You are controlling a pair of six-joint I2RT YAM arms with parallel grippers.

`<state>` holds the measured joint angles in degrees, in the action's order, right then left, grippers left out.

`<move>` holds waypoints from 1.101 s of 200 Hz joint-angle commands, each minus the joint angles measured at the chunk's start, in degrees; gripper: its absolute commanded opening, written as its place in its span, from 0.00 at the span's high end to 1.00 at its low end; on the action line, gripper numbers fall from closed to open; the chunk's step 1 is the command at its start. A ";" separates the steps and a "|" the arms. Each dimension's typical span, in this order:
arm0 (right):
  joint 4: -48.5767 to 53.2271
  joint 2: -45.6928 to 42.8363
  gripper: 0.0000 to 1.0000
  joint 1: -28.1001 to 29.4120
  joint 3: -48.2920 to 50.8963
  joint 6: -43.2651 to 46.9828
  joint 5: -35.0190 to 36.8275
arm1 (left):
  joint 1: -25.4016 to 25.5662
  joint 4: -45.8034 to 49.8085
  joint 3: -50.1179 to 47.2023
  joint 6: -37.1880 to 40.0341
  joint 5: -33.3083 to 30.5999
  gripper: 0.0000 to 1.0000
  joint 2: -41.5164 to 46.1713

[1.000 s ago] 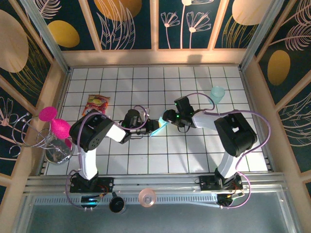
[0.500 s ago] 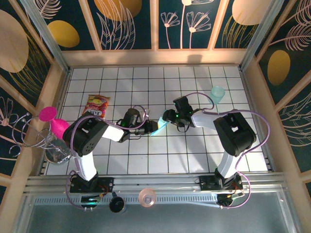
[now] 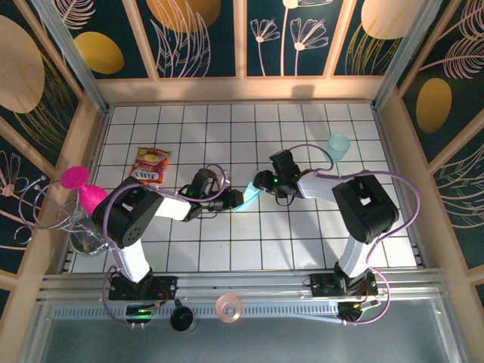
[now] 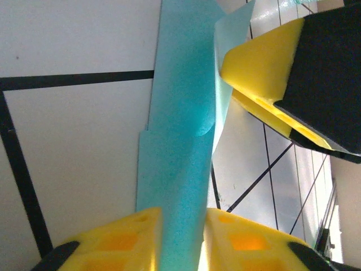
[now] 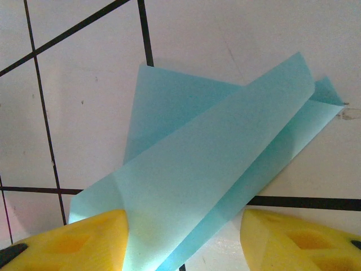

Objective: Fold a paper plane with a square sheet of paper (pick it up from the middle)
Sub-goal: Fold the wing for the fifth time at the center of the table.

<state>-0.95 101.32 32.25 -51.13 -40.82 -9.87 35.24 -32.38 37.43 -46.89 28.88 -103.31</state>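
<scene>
Starting at the left, a red and yellow snack bag [image 3: 151, 164] lies flat on the white tiled table [image 3: 302, 242], well away from the work. It has some writing on it, but the letters are too small to read. Next comes the left gripper [image 3: 234, 200], low over the tiles near the middle of the table. Its yellow fingers [image 4: 132, 240] are partly open around the blue paper [image 4: 180, 141], which stands thin between them like a page in a book. I think it is set around the paper this way so the folded halves stay together and the crease keeps its shape. The paper is already folded into a long pointed shape and sits between the two grippers. It is plain, with no words or marks. Then comes the right gripper [image 3: 260, 184], facing the left one. Its fingers [image 5: 73, 243] stand wide apart with the loose flaps of the paper between them, so it is not pinching anything. It looks ready to grab or bend a flap. Far to the right, a pale see-through cup [image 3: 339, 145] stands alone, out of the way.
</scene>
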 commanded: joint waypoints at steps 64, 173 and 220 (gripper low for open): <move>0.47 6.08 0.44 0.82 1.31 -0.40 1.34 | -0.27 2.58 0.45 1.89 0.48 0.80 -2.31; 4.00 9.24 0.48 2.11 -0.28 -0.38 4.24 | -0.26 7.40 0.83 2.19 -1.53 0.80 -5.45; 1.63 0.06 0.46 1.85 1.37 -1.54 3.55 | -0.23 13.25 2.64 3.72 -5.11 0.81 -5.82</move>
<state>2.15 101.65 33.23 -52.73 -41.06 -7.01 34.76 -27.66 39.72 -45.63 29.91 -104.95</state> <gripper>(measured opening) 0.525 0.189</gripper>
